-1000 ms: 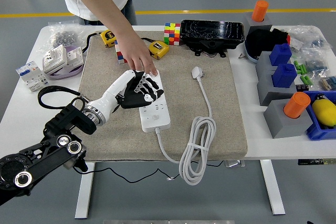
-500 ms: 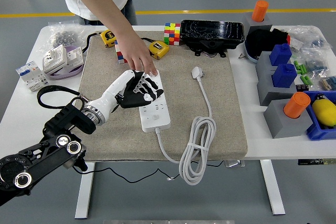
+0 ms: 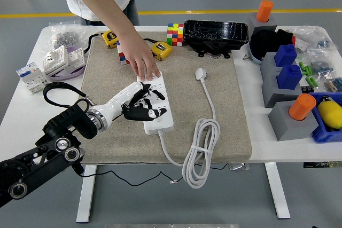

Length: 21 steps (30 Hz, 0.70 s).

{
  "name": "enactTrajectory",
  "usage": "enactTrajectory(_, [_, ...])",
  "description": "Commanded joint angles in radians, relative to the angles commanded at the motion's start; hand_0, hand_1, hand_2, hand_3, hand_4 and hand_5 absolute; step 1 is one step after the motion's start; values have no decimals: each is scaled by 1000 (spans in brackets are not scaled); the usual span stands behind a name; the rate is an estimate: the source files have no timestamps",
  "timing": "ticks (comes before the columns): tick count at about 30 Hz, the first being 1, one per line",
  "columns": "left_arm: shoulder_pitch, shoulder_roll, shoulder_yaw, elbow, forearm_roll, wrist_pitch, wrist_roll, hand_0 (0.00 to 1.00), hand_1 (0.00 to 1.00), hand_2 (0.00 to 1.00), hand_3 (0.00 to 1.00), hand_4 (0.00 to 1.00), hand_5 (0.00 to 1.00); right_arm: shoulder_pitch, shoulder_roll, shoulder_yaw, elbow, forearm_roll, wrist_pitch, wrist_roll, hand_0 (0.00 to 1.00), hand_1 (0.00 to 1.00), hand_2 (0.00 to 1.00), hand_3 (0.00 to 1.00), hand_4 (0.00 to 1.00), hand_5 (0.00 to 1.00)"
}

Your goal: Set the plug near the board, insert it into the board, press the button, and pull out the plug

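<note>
- The single head camera is looking forward and down from high on the robot's side, taking in most of the white rectangular table (image 3: pixel 32 111), its near edge lowest.

White rectangular plastic power strip (image 3: pixel 159 118) flat on beige mat, long axis roughly near-far, partly covered. White round plug (image 3: pixel 200 73) unplugged, lying on mat to strip's right, well apart. Its white cable (image 3: pixel 201 150) coiled near mat's front edge, running back to strip's near end.

Lab — cluttered white table (image 3: pixel 251 137)
</note>
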Motion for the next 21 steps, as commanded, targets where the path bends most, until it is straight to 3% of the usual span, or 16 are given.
enactTrajectory(1, [-2, 1, -2, -3, 1, -19, 19, 100, 63, 168, 647, 647, 77, -1, 1, -1, 0, 0, 1, 0, 680, 687, 695, 602, 937, 533])
enactTrajectory(2, [-2, 1, -4, -5, 0, -31, 32, 90, 60, 152, 815, 607, 46, -1, 1, -1, 0, -1, 1, 0, 680, 687, 694, 601, 937, 533])
enactTrajectory(7, [-5, 4, -4, -17, -14, -95, 95, 90, 60, 152, 815, 607, 46, -4, -1, 6, 0, -3, 0, -1, 680, 687, 694, 601, 937, 533])
enactTrajectory(8, [-5, 5, -2, -17, -17, -105, 105, 81, 60, 144, 862, 679, 2, -5, -2, 8, 1, -3, 0, 0, 680, 687, 695, 601, 937, 532])
enactTrajectory(9, [-6, 5, 0, -17, -18, -111, 111, 81, 60, 144, 862, 679, 2, -5, -2, 10, 1, -4, 0, 0, 680, 687, 695, 601, 937, 532])
enactTrajectory(13, [-11, 7, 12, -15, -21, -126, 132, 81, 60, 144, 862, 679, 2, -3, -2, 12, 4, -4, -1, 0, 680, 687, 695, 601, 937, 532])
enactTrajectory(14, [-12, 7, 15, -15, -20, -130, 138, 77, 61, 142, 881, 733, 2, -2, -2, 12, 4, -4, -1, 1, 680, 687, 695, 600, 937, 532])
enactTrajectory(21, [-21, 10, 40, 0, -4, -136, 154, 73, 59, 139, 887, 728, 2, -2, -1, 6, 3, -1, 0, 0, 680, 687, 696, 600, 936, 533])
